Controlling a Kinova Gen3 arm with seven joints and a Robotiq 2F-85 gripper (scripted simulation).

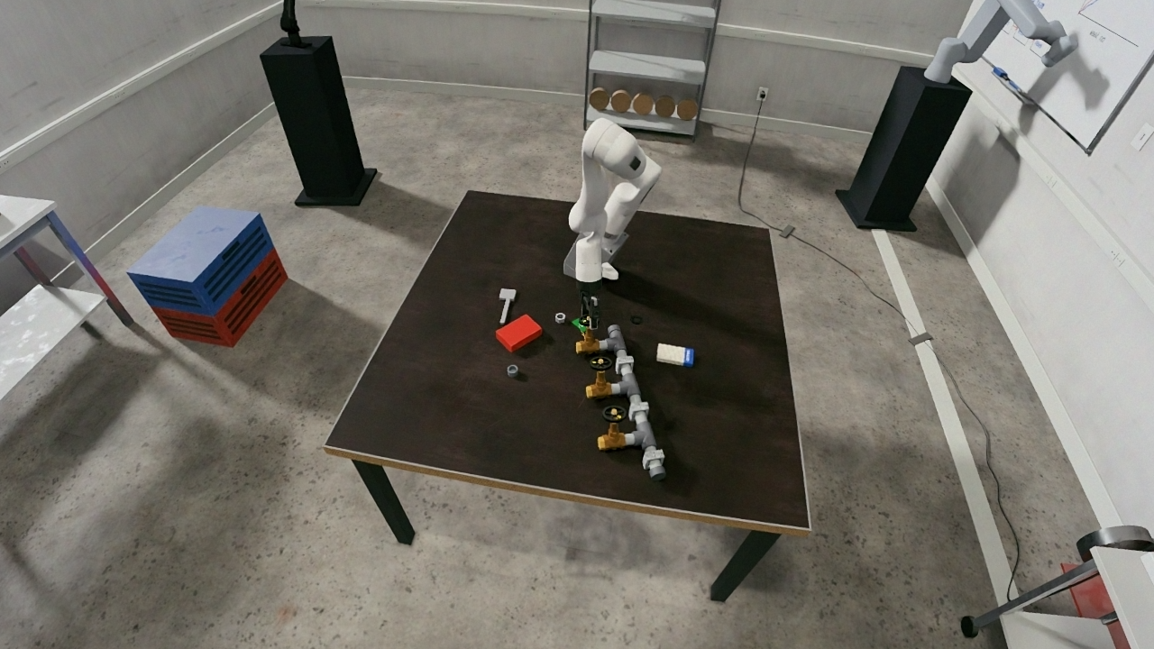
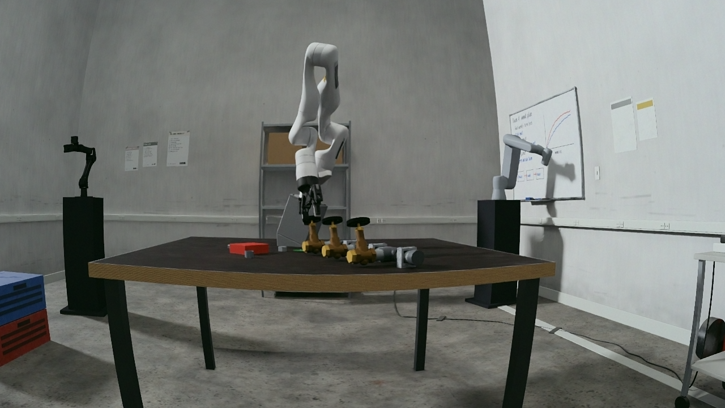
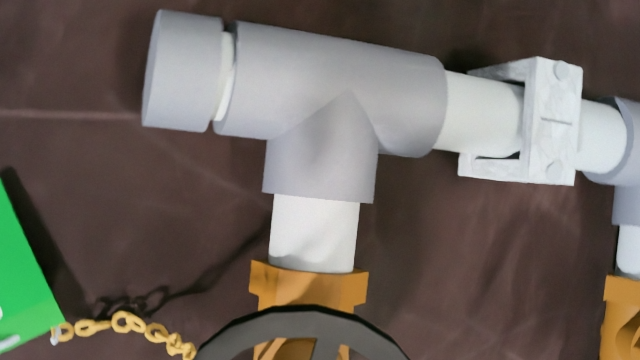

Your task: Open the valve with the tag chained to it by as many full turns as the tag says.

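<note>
A grey pipe lies on the dark table with three brass valves, each with a black handwheel. The far valve has a green tag chained to it. In the wrist view the tag lies at the left edge, its gold chain runs to this valve's handwheel at the bottom, and the grey tee fills the top. My gripper is open and hangs straight down over this handwheel, its fingers around the rim. The middle valve and near valve stand apart.
A red block, a small grey hammer, two small grey rings and a white-and-blue box lie on the table around the pipe. A black ring lies behind it.
</note>
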